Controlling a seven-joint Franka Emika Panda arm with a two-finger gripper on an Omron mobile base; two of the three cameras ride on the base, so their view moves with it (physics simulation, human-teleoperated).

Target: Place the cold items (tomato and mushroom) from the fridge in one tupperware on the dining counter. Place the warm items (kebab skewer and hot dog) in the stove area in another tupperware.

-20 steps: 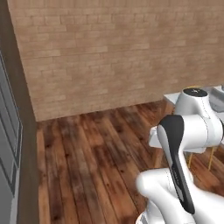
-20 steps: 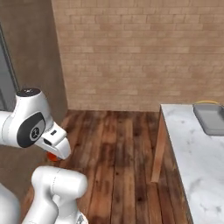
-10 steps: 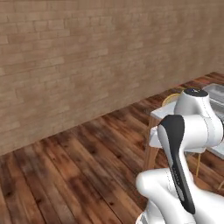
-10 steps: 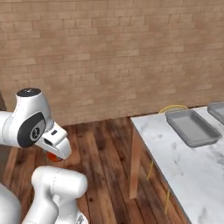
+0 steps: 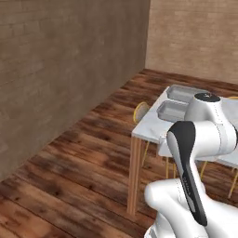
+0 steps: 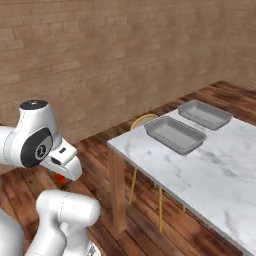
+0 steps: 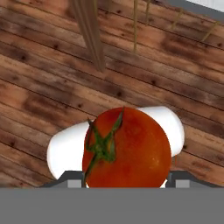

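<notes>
In the hand view a glossy red tomato [image 7: 131, 148] with a green stem sits between my fingers, and my gripper [image 7: 127, 178] is shut on it. In the right base view the gripper [image 6: 62, 175] hangs low beside the arm, and a sliver of the tomato [image 6: 60, 178] shows under it, well left of the counter. Two grey tupperware trays, one nearer [image 6: 175, 134] and one farther [image 6: 205, 114], lie empty side by side on the white marble dining counter [image 6: 200, 170]. The left base view shows the trays [image 5: 173, 110] [image 5: 185, 93] on the counter [image 5: 148, 128], behind my arm.
A yellow-framed stool [image 6: 142, 119] stands at the counter's far side, also seen as the stool [image 5: 141, 110]. A wooden leg [image 6: 118, 195] holds up the counter's near corner. Brick walls [image 6: 100, 60] close the room, with wooden floor [image 5: 69, 172] between me and the counter.
The base has turned, so the whole picture has swung from the brick wall and floor onto the dining counter, now more fully in view. The tomato stays in the gripper.
</notes>
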